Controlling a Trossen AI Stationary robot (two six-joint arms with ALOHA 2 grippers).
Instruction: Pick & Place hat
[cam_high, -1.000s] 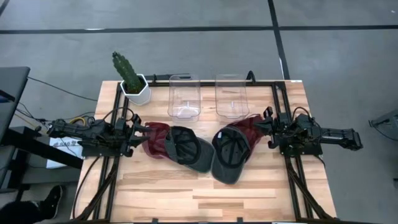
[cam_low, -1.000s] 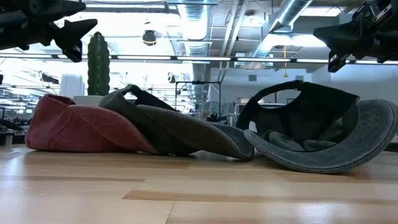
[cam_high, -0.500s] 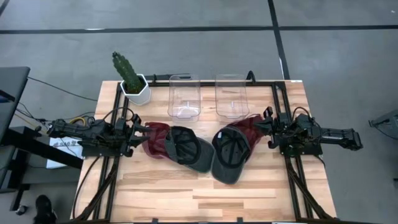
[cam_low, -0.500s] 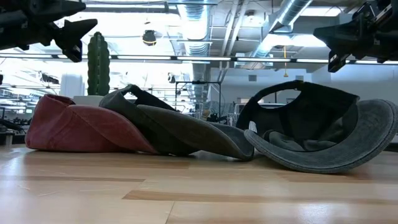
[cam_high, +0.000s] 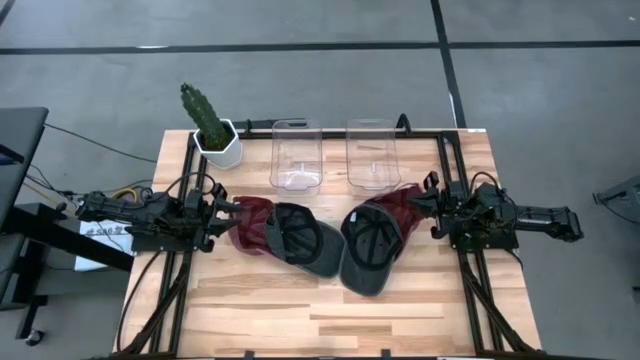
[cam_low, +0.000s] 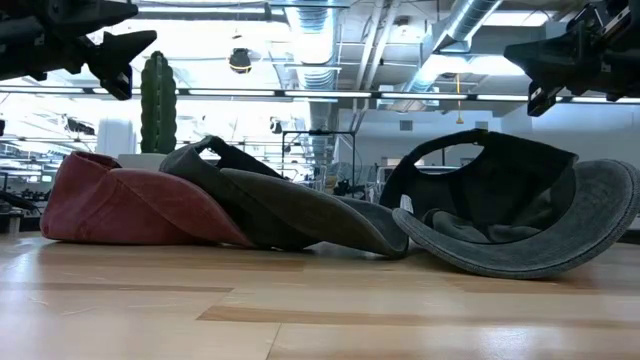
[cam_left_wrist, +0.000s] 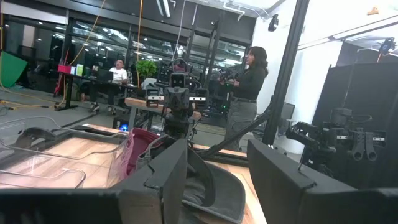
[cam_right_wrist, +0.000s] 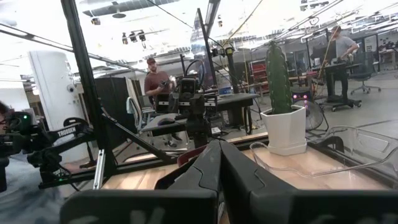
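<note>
Two hats lie on the wooden table (cam_high: 300, 310), each with a red crown and a dark grey brim, dark inside turned upward. The left hat (cam_high: 285, 235) (cam_low: 130, 208) lies just in front of my left gripper (cam_high: 236, 209) (cam_left_wrist: 217, 180), which hovers open above the table's left side and touches nothing. The right hat (cam_high: 374, 240) (cam_low: 520, 215) lies in front of my right gripper (cam_high: 413, 200) (cam_right_wrist: 217, 168), which hovers shut at the right side, clear of the hat. Both grippers point roughly level toward the table's middle.
Two clear plastic containers (cam_high: 296, 155) (cam_high: 372, 153) stand side by side at the far edge behind the hats. A cactus in a white pot (cam_high: 214, 128) (cam_right_wrist: 280, 93) stands at the far left corner. Bare wood stretches along the near edge. People stand in the room beyond.
</note>
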